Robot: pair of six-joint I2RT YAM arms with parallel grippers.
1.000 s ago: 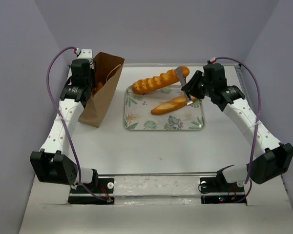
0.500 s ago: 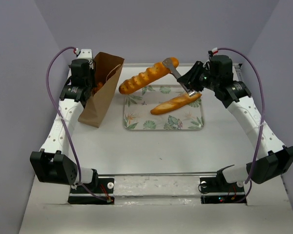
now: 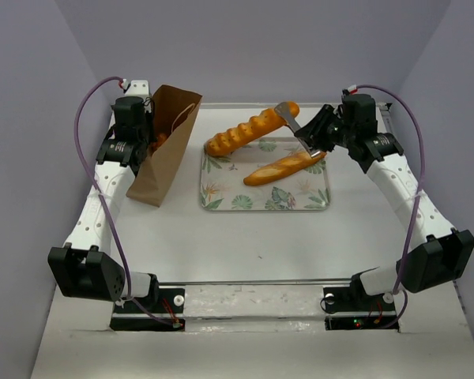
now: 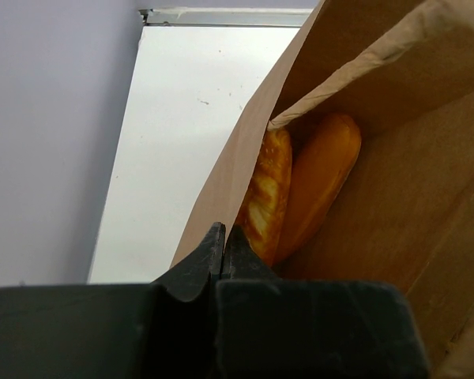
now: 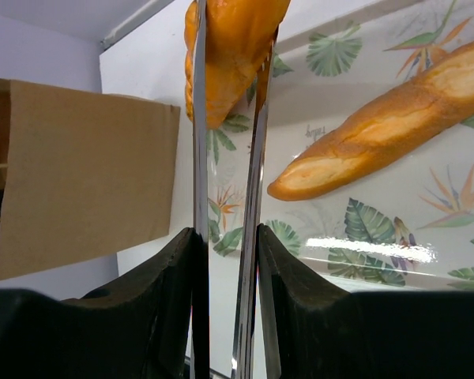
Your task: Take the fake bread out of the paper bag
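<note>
The brown paper bag (image 3: 166, 150) stands at the far left, open at the top. My left gripper (image 3: 148, 133) is shut on its rim (image 4: 223, 234). Two loaves of fake bread (image 4: 265, 193) (image 4: 320, 178) lie inside the bag (image 4: 426, 197). My right gripper (image 3: 312, 136) is shut on metal tongs (image 3: 292, 120), which clamp the long scored loaf (image 3: 249, 132) and hold it above the tray's far edge. In the right wrist view the tongs (image 5: 199, 158) run up from my gripper (image 5: 225, 233) to that loaf (image 5: 229, 47). A slim loaf (image 3: 284, 167) lies on the tray.
The leaf-patterned tray (image 3: 221, 204) sits mid-table, right of the bag; it also shows in the right wrist view (image 5: 363, 229) with the slim loaf (image 5: 387, 126) and the bag (image 5: 87, 174). Purple walls close in on three sides.
My right gripper shifted the tongs and long loaf slightly left, then partly back right. The left arm and bag have not moved.
</note>
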